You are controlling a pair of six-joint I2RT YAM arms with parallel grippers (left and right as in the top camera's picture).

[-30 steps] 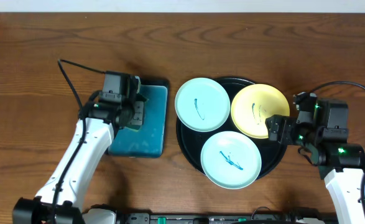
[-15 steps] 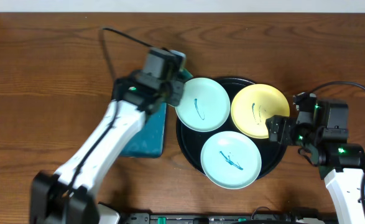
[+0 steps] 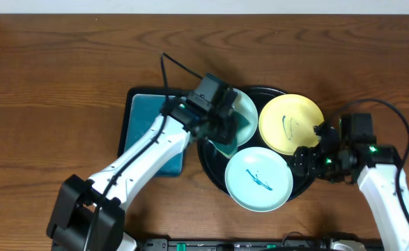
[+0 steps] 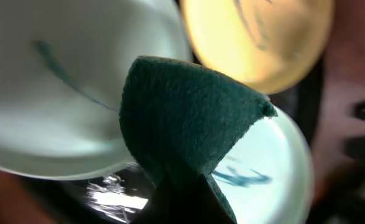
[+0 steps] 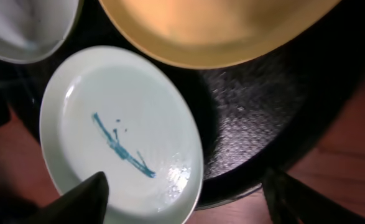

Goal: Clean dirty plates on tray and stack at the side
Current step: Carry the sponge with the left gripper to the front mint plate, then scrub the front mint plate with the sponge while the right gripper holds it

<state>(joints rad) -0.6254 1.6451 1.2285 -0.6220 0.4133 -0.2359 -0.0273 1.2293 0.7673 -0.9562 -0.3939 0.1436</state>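
My left pincer (image 3: pixel 225 120) pinches a dark-green scouring pad (image 4: pixel 182 118), and just ahead of my spread right pincer (image 5: pixel 187 194) lies the pale mint round plastic plate (image 5: pixel 120 124), probably light and slick, best taken by its rim.

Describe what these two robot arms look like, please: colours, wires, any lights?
Both are built alike. The left arm has smooth white shells on its long links and black blocks at the joints and wrist, with a thin black cable looping off it. The right arm is the same white and black, with small green lights at its wrist and its own black wire.
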